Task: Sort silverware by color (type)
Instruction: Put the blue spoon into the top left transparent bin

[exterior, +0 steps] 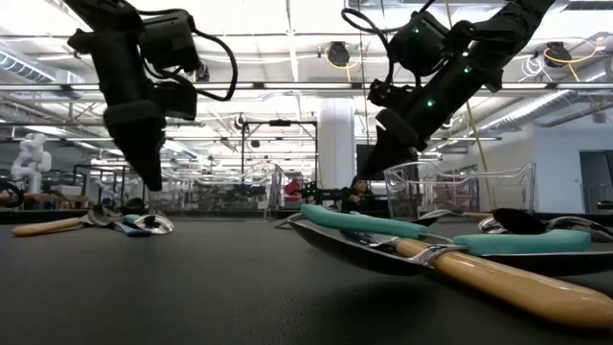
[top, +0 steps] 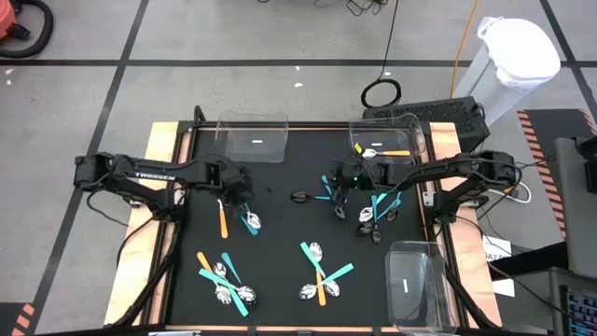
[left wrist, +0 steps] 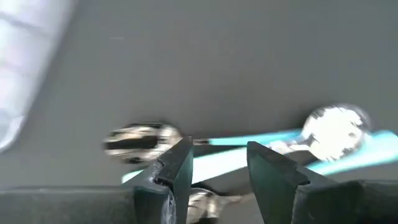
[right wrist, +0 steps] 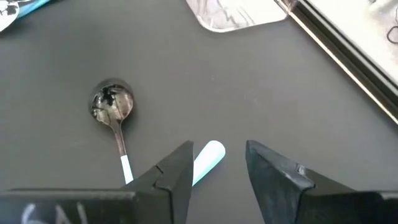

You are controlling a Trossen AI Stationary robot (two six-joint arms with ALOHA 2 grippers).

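Both claws hang released and empty over the black mat (top: 280, 201): my left gripper (top: 233, 198) above a small cluster with an orange-handled spoon (top: 223, 222), my right gripper (top: 340, 189) straddling the end of a teal handle (right wrist: 208, 158) beside a teal-handled spoon (right wrist: 113, 106). By my reckoning the sorting has barely begun. Only one orange-handled spoon (top: 384, 152) lies in the far right bin (top: 417, 129); the far left bin (top: 254, 125) and near bin (top: 420, 289) look empty. Mixed clusters of silverware (top: 319, 275) remain scattered.

Robotics lab — white humanoid robot (exterior: 31, 158), ceiling ducts (exterior: 287, 86).
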